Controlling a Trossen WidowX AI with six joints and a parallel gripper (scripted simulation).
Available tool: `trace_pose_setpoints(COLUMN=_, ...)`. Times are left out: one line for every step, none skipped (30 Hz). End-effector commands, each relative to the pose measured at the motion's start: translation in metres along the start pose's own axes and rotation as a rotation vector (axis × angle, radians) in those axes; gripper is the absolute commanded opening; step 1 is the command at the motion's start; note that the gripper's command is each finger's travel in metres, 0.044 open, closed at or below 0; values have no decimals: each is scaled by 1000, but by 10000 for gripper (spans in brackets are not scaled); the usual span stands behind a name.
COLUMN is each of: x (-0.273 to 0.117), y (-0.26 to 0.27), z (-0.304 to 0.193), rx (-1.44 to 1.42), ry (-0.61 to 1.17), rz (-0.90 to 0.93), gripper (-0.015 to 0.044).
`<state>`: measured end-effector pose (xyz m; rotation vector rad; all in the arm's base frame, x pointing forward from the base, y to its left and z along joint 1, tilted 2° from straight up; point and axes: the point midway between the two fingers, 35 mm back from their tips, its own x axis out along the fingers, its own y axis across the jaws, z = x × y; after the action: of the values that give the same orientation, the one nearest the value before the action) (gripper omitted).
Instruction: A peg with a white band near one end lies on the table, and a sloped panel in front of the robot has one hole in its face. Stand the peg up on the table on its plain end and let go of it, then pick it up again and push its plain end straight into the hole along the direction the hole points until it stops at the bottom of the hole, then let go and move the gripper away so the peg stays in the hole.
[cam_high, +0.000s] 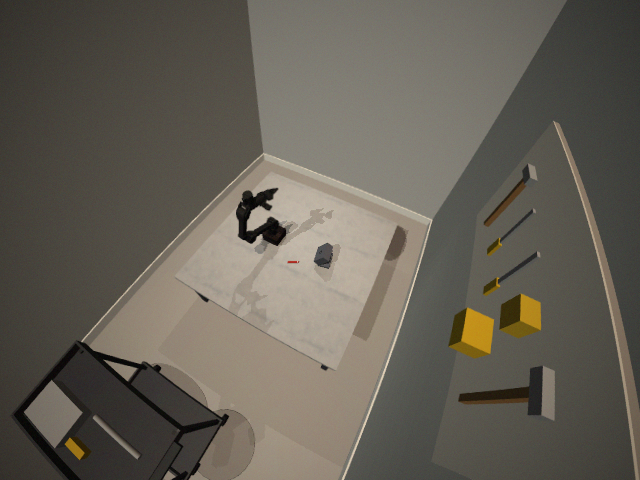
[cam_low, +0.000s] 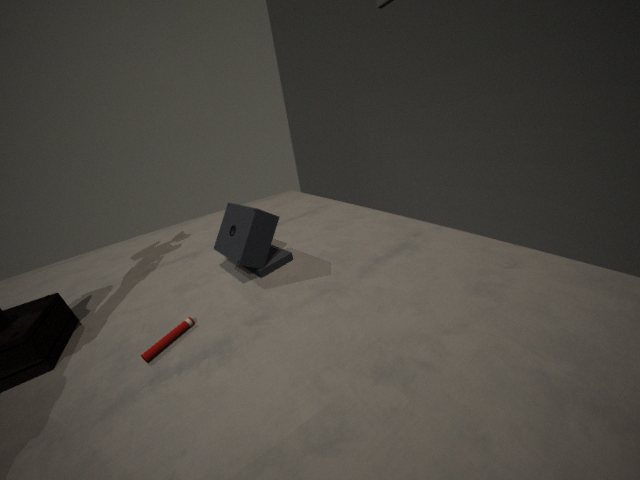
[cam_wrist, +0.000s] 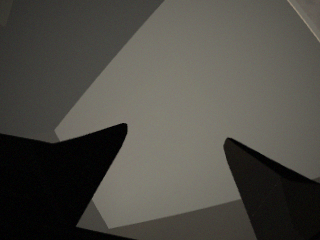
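The red peg (cam_high: 292, 261) (cam_low: 166, 342) lies flat on the table (cam_high: 310, 315) (cam_low: 413, 335). Its white band (cam_low: 189, 321) is near the end towards the panel; its plain end (cam_low: 146, 357) points away from it. The dark grey sloped panel (cam_high: 324, 253) (cam_low: 238, 245) stands on a small foot, and its one round hole (cam_low: 232, 230) is empty. My gripper (cam_high: 273, 198) (cam_wrist: 175, 135) is open and empty, raised high and away from both the peg and the panel. The wrist view shows only walls and floor beyond the fingers, with no peg or panel.
The arm's dark base (cam_high: 274, 235) (cam_low: 38, 335) stands beside the peg. A black cart (cam_high: 129, 397) is off the table at the lower left of the top view. A board with tools (cam_high: 485, 428) is on the wall at the right.
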<state>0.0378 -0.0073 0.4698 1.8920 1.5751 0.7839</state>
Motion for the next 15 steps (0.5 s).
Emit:
trace_pose_setpoints(x=37, y=-12, z=0, rx=-34, ry=-142, rz=-18, gripper=440)
trace_pose_setpoints(x=44, y=-13, z=1, rx=-37, ry=-174, rz=-18, gripper=440)
trace_pose_setpoints(x=51, y=-15, z=3, rx=-39, ry=-206, rz=-18, gripper=440)
trace_pose_setpoints(x=57, y=-16, z=5, rx=-41, ry=-237, rz=-17, gripper=440)
trace_pose_setpoints(x=64, y=-18, z=8, rx=-43, ry=-269, rz=-17, gripper=440)
trace_pose_setpoints(x=71, y=-19, z=11, rx=-44, ry=-301, rz=-17, gripper=440)
trace_pose_setpoints(x=77, y=-20, z=14, rx=-44, ry=-333, rz=-17, gripper=440)
trace_pose_setpoints(x=83, y=-21, z=18, rx=-44, ry=-365, rz=-16, gripper=440)
trace_pose_setpoints(x=90, y=-22, z=22, rx=-44, ry=-397, rz=-16, gripper=440)
trace_pose_setpoints(x=96, y=-23, z=26, rx=-43, ry=-429, rz=-16, gripper=440)
trace_pose_setpoints(x=102, y=-24, z=31, rx=-42, ry=-462, rz=-18, gripper=440)
trace_pose_setpoints(x=109, y=-24, z=36, rx=-41, ry=-494, rz=-21, gripper=440)
trace_pose_setpoints(x=115, y=-25, z=41, rx=-39, ry=-526, rz=-23, gripper=440)
trace_pose_setpoints(x=121, y=-25, z=47, rx=-36, ry=-558, rz=-26, gripper=440)
trace_pose_setpoints(x=127, y=-26, z=53, rx=-33, ry=-591, rz=-28, gripper=440)
